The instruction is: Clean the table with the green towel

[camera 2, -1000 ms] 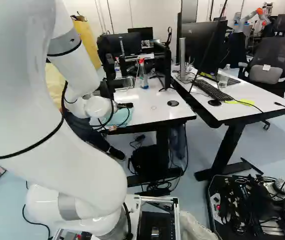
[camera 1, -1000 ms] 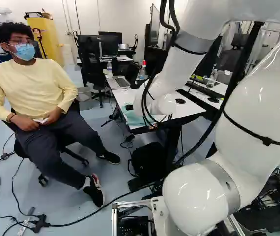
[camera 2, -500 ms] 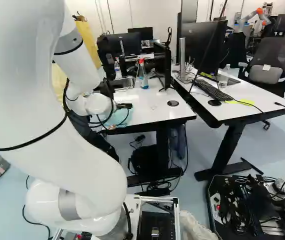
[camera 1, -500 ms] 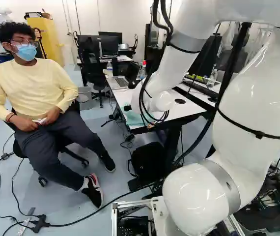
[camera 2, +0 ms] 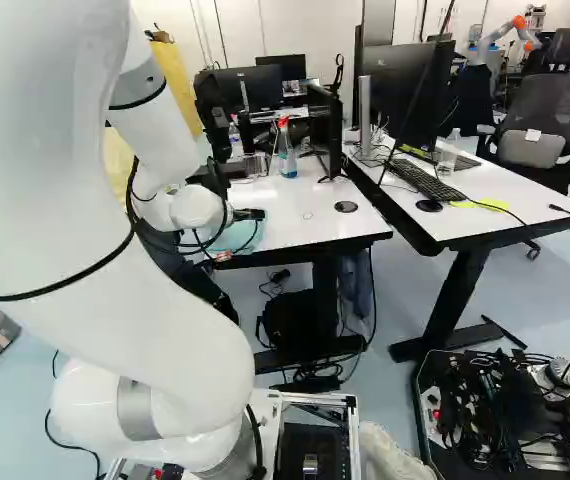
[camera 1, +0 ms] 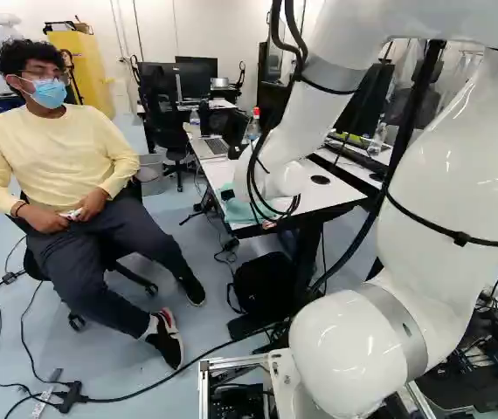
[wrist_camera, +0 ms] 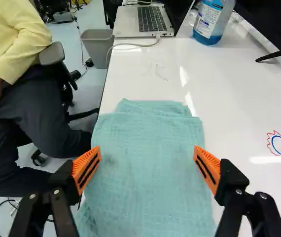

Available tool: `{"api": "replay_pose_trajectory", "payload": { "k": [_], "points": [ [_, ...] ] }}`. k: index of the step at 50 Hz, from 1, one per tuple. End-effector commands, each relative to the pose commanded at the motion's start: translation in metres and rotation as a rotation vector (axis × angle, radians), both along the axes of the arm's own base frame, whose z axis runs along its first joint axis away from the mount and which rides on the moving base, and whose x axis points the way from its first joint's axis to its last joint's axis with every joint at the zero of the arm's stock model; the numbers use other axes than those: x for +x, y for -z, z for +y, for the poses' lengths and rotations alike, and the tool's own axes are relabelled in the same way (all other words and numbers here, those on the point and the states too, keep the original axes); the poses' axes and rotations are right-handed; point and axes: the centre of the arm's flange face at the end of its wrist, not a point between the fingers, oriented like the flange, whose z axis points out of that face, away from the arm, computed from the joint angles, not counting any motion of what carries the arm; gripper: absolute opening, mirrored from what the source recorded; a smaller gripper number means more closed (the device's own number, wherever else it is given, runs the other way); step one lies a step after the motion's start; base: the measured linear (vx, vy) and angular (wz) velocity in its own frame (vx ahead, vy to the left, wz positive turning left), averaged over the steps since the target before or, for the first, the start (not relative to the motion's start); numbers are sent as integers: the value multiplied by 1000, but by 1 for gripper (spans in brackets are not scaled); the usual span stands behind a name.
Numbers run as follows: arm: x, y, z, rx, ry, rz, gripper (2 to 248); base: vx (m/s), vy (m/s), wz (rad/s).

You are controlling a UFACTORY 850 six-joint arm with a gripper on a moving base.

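A folded pale blue-green cloth towel (wrist_camera: 145, 143) is lying on the glossy white tabletop (wrist_camera: 229, 89) beside its edge, while a black gripper (wrist_camera: 147, 163) with 2 orange-padded fingers is hovering over it, its fingers standing wide on either side and gripping nothing. The cleaning is apparently only at its opening stage: the towel is lying spread in its folds rather than bunching in a grasp, and a red-and-blue drawn mark (wrist_camera: 280, 144) is showing on the white surface to 1 side. Faint grey streaks (wrist_camera: 158, 73) are also showing beyond the towel, toward a silver laptop (wrist_camera: 125, 22) and a clear bottle of blue liquid (wrist_camera: 209, 22). Closing on the cloth, wiping across the marks and finishing the remaining surface are all seemingly awaiting the arm. Whether the fingertips are touching the towel, the pictures are not making clear.
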Motion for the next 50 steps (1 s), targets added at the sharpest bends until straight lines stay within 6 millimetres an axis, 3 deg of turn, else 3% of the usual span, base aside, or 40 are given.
{"api": "replay_pose_trajectory", "payload": {
  "k": [44, 45, 49, 50],
  "points": [
    [-2, 2, 0, -7, 0, 35, 247, 0, 0, 0],
    [-2, 2, 0, -7, 0, 35, 223, 0, 0, 0],
    [-2, 2, 0, -7, 0, 35, 223, 0, 0, 0],
    [-2, 2, 0, -7, 0, 35, 184, 0, 0, 0]
  ]
}}
